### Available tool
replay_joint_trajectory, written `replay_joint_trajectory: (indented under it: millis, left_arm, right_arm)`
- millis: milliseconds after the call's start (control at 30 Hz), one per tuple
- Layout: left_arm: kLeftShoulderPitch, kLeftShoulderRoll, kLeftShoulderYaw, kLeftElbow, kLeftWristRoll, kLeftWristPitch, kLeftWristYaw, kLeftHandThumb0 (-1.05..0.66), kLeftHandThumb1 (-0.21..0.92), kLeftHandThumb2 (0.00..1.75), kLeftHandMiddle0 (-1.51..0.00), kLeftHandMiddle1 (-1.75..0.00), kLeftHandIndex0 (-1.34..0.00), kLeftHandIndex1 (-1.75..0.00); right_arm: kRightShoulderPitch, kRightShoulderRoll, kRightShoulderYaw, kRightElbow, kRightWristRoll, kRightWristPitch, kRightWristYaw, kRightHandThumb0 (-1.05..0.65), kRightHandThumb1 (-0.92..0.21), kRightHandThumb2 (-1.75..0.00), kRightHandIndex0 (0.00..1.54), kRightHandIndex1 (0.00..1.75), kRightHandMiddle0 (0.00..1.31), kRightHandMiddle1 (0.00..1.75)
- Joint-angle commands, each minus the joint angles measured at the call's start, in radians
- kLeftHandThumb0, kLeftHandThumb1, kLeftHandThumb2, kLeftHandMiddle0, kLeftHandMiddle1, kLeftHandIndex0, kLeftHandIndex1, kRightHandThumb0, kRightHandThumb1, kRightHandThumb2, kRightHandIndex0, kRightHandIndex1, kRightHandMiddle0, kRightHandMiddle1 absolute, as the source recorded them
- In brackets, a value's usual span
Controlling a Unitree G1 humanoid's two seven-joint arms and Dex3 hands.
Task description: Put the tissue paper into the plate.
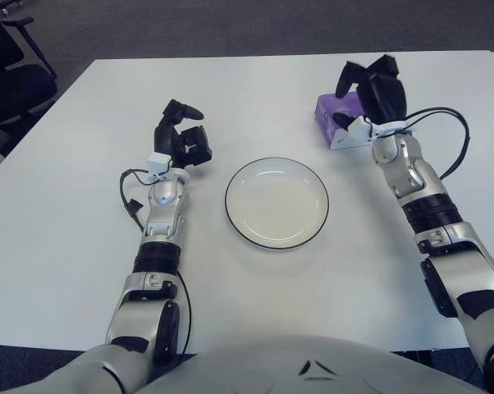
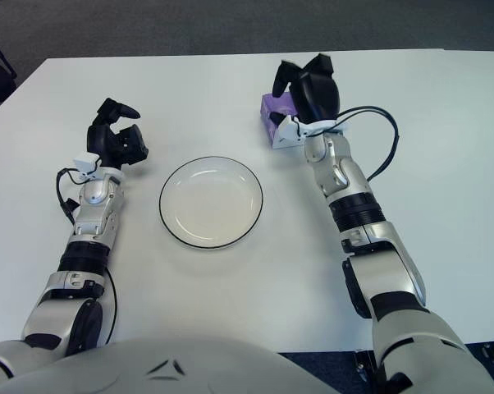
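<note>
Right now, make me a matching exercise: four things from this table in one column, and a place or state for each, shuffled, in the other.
Things:
1. plate
2. tissue pack
3. left hand
4. right hand

Places or states:
A. purple, on the table right of the plate
B. beside the plate's left edge, holding nothing
C. empty, mid-table between the arms
D. fingers open, at the tissue pack

Pairs: 1-C, 2-A, 3-B, 4-D
</note>
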Motion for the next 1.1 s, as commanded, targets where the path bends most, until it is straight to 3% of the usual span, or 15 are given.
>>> replay_joint_trajectory:
  millis: [0, 500, 833, 1000, 1067]
  left_arm:
    - [0.198, -0.066, -0.023, 0.090, 0.007, 0.019, -0.003, -0.48, 0.33, 1.30, -1.30, -1.75, -0.60, -1.75]
    - [0.193, -0.061, -0.026, 0.104, -0.004, 0.016, -0.023, -0.48, 0.33, 1.30, -1.30, -1.75, -0.60, -1.75]
    - [0.192, -0.065, -0.025, 0.110, -0.003, 0.007, -0.029, -0.48, 0.33, 1.30, -1.31, -1.75, -0.60, -1.75]
    - [0.190, -0.063, -0.027, 0.115, 0.002, 0.007, -0.028, -0.48, 0.33, 1.30, -1.31, -1.75, -0.60, -1.75]
    - [0.190, -0.063, -0.027, 0.114, 0.002, 0.009, -0.027, -0.48, 0.33, 1.30, -1.31, -1.75, -0.61, -1.75]
  right_arm:
    - [0.031, -0.009, -0.038, -0.118, -0.034, 0.065, 0.003, 0.00, -0.02, -1.62, 0.88, 1.62, 0.60, 1.75]
    - [0.038, -0.015, -0.076, -0.231, -0.030, 0.141, 0.062, 0.00, -0.01, -1.64, 0.89, 1.63, 0.61, 1.75]
    - [0.008, 0.038, -0.044, -0.166, -0.046, 0.164, 0.046, -0.01, -0.01, -1.66, 0.86, 1.70, 0.61, 1.75]
    - [-0.035, 0.031, -0.001, -0.077, -0.079, 0.174, 0.068, -0.01, -0.27, -1.36, 0.65, 1.74, 0.45, 1.69]
    - [-0.044, 0.018, 0.014, -0.061, -0.087, 0.173, 0.091, -0.29, -0.46, -1.13, 0.55, 1.74, 0.37, 1.70]
